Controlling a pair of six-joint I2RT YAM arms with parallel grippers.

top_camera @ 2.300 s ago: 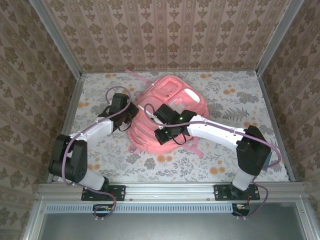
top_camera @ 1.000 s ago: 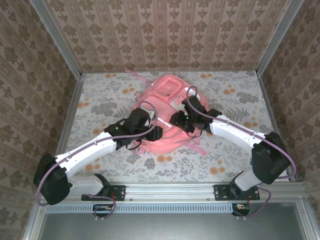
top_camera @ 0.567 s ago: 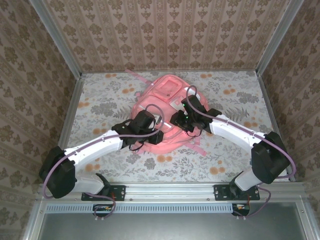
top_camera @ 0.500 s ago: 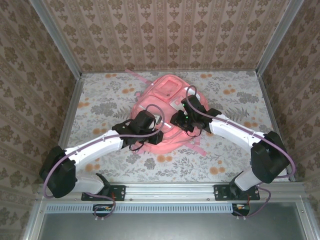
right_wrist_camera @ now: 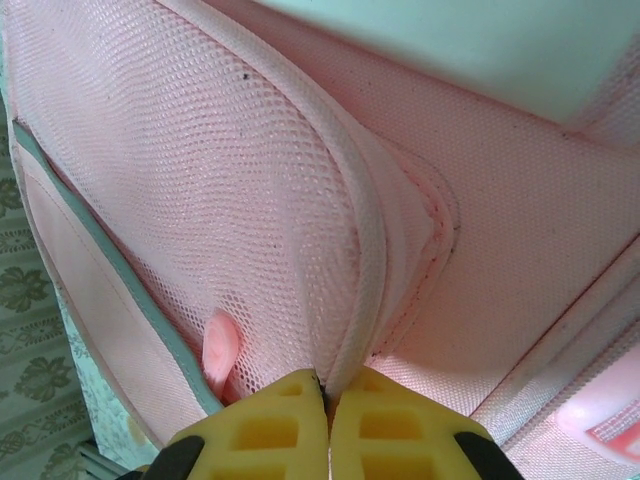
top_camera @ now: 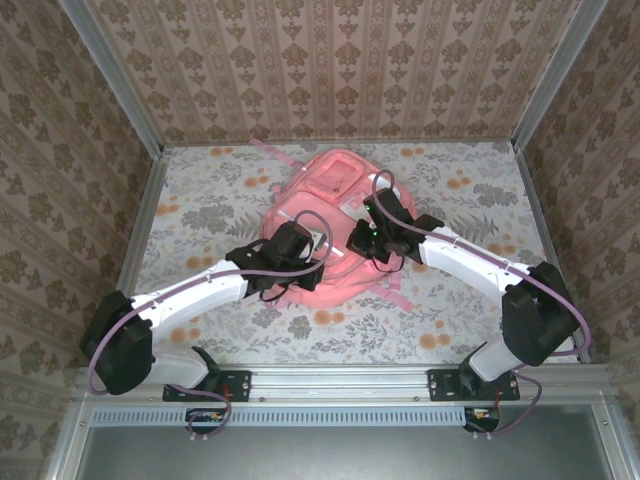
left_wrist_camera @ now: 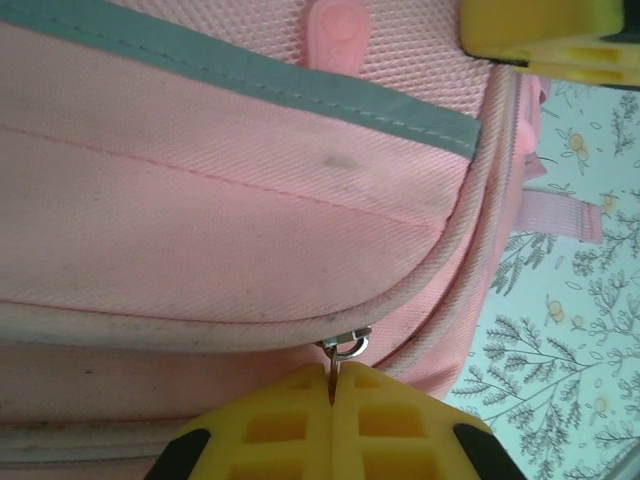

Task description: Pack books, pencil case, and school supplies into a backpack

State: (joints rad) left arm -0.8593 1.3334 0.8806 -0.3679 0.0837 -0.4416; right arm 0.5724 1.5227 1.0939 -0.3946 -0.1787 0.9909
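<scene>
The pink backpack (top_camera: 335, 195) lies flat in the middle of the table. My left gripper (top_camera: 316, 268) is at its near edge. In the left wrist view its yellow fingers (left_wrist_camera: 280, 425) are shut on the thin metal zipper pull (left_wrist_camera: 345, 347) below a piped seam. My right gripper (top_camera: 362, 240) rests on the backpack's right side. In the right wrist view it (right_wrist_camera: 326, 385) is shut on a fold of mesh pocket and piping (right_wrist_camera: 355, 270). The right gripper's yellow finger (left_wrist_camera: 540, 30) shows at the top of the left wrist view. The books, pencil case and school supplies are out of view.
A floral cloth (top_camera: 200, 200) covers the table, with open room left and right of the backpack. Pink straps trail off at the far left (top_camera: 266, 150) and near right (top_camera: 400, 297). Patterned walls with metal posts (top_camera: 110, 80) close in three sides.
Both grippers have closed, the left on the zipper pull and the right on the backpack's mesh fold. Before that, the left arm swung in toward the backpack's near edge.
</scene>
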